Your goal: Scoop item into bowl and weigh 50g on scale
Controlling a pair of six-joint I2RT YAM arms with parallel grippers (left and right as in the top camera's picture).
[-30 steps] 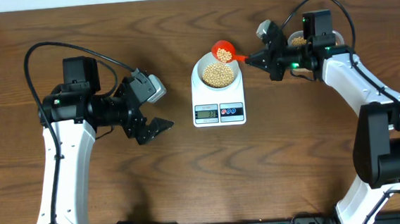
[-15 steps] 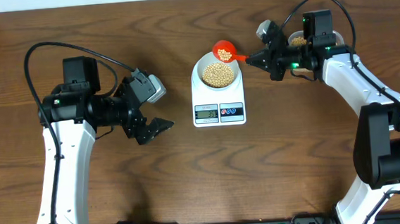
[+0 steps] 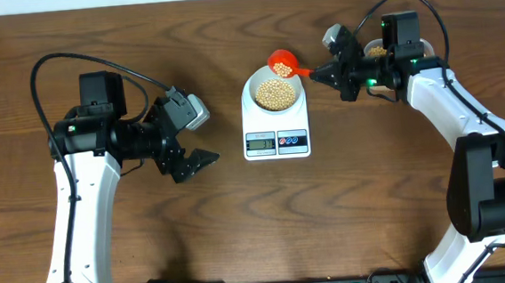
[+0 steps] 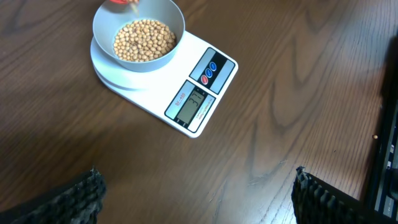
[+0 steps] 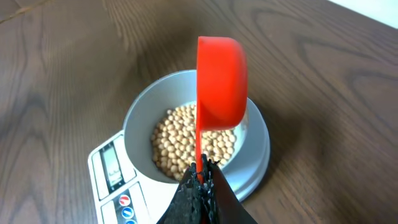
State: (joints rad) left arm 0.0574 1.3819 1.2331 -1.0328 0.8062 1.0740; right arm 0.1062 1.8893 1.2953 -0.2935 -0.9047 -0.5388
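your right gripper (image 3: 315, 73) pinches the handle of a red scoop (image 3: 282, 65), held over the far right rim of the bowl (image 3: 251, 90). beans (image 3: 274, 94) lie in the bowl on the scale (image 3: 277, 142). your left gripper (image 3: 197, 160) is spread wide, left of the scale.

No text could be read. On the scale (image 4: 194, 51), the grey display (image 4: 194, 104) showed dark digits too small to make out, with a faint line of reddish print (image 4: 180, 99) at its 9 o'clock, also illegible. The three round buttons (image 4: 209, 68) at the display's 1 o'clock carried marks too blurred to tell
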